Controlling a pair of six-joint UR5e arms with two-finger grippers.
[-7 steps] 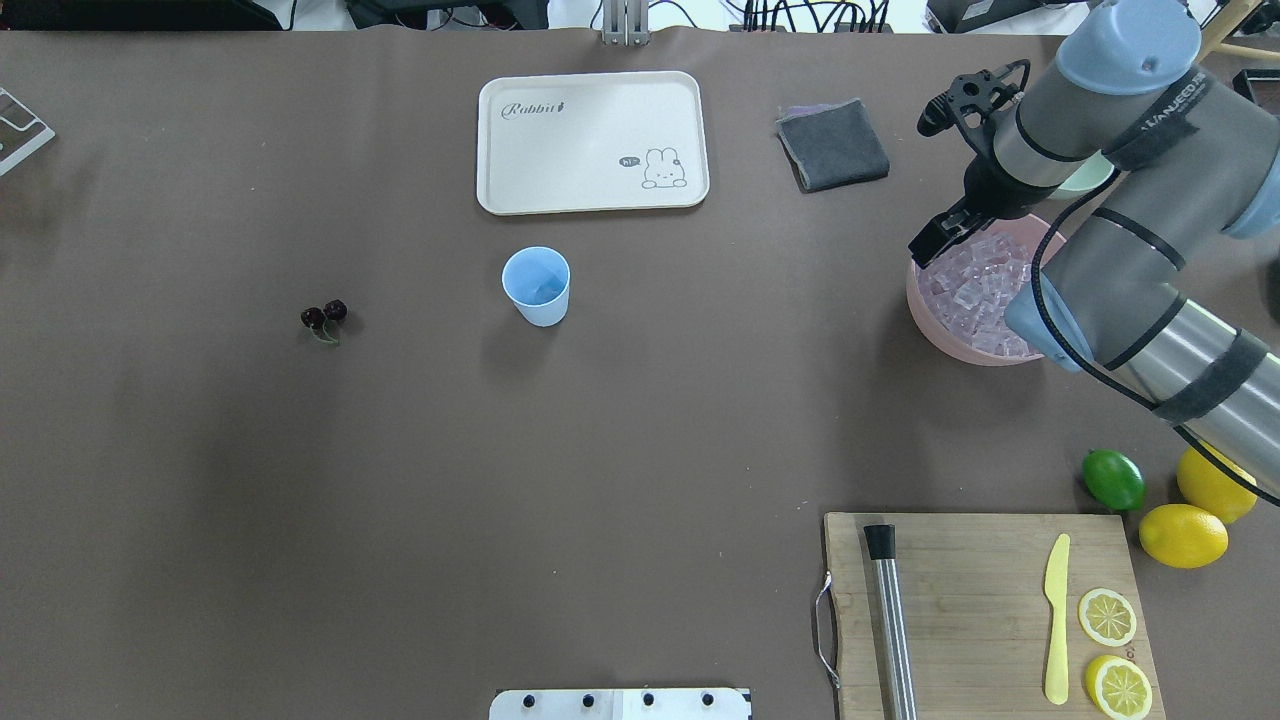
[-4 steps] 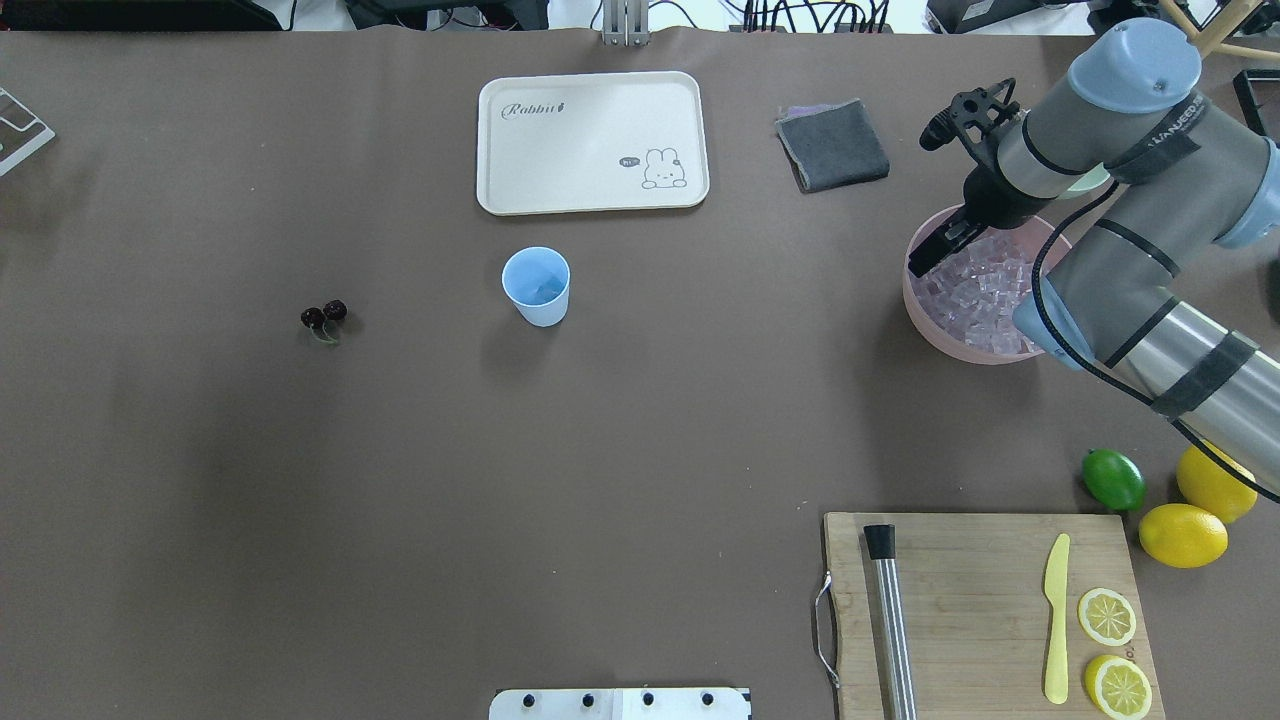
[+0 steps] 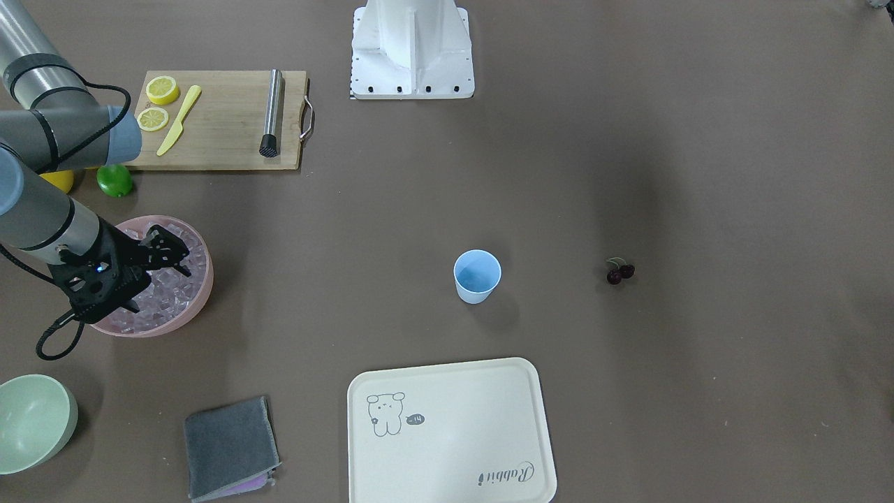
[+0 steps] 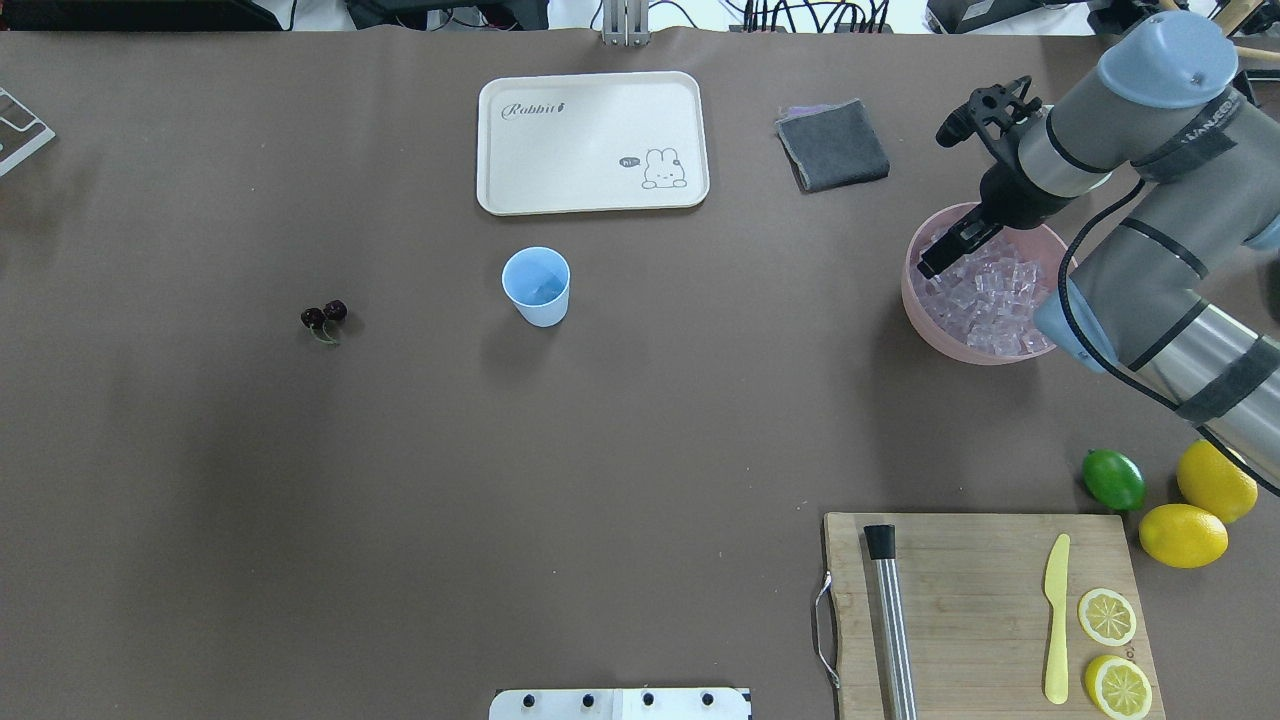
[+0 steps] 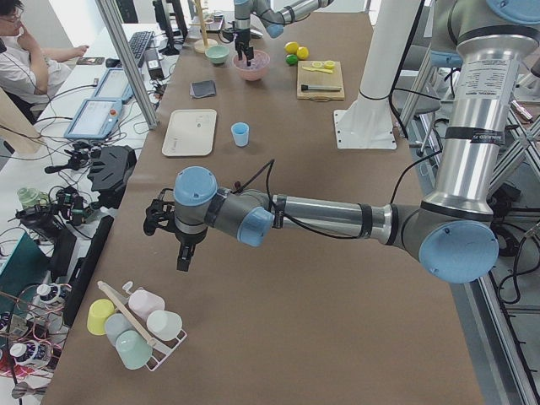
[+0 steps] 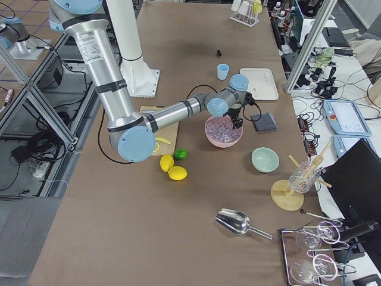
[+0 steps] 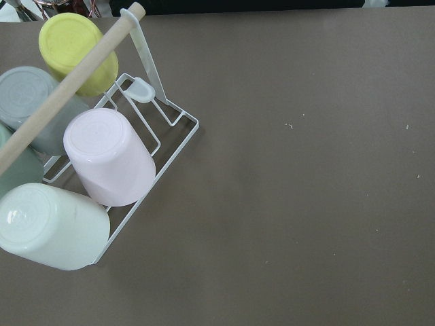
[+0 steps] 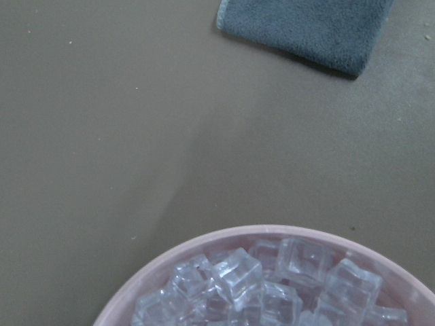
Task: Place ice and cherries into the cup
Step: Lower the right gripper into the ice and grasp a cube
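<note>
My right gripper [image 4: 942, 258] hangs tilted over the pink bowl [image 4: 912, 305], its tips just inside the rim on the side toward the cup and down among the top cubes. I cannot tell whether its fingers are apart or together; they read as one dark bar from above, and my wrist camera does not catch them. That camera shows the bowl's rim arcing across the bottom of its view, ice [image 8: 234, 275] heaped inside it and brown table [image 8: 136, 136] beyond.

The ice [image 4: 990, 295] fills the bowl nearly to the rim. Past the bowl's far side lies a folded grey cloth [image 4: 832, 145], apart from it. A pale green bowl [image 3: 31, 419] sits near the pink one toward the table's right end. On my near side, well apart, are a lime [image 4: 1113, 479], two lemons [image 4: 1183, 535] and a cutting board [image 4: 985, 610] bearing a knife, lemon slices and a metal muddler.

The cup [image 4: 538, 290] stands upright mid-table, a wide stretch of brown surface between it and the pink bowl, a cream tray [image 4: 590, 140] just beyond it. The cherries [image 4: 324, 316] lie on the table farther left, apart from the cup.

My left gripper [image 5: 182, 258] points down beside a wire rack of upturned cups [image 7: 109, 156] at the table's left end; I cannot tell its state either.
</note>
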